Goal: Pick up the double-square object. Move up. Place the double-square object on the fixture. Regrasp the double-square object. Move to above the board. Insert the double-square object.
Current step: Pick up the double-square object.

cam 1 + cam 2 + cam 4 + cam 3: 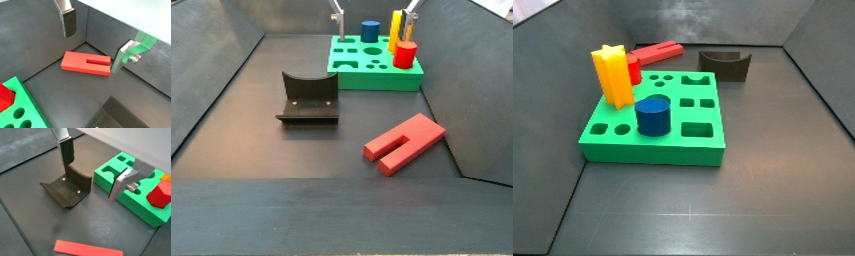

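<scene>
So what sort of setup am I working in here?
Likely a lab peg-insertion test cell: dark walled floor, bright-green board with shaped holes, dark scooped fixture, salmon-red notched block. Gripper hovers open above the floor.

A yellow star post (611, 74) stands upright in the green slab. A blue cylinder (652, 116) stands upright nearby. A short red peg (405, 54) stands beside the yellow post.

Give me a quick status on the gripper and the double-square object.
Gripper open, empty, above the floor near the board. Double-square object lying flat on the floor, not picked up. Fixture empty. Nothing in the way.
</scene>
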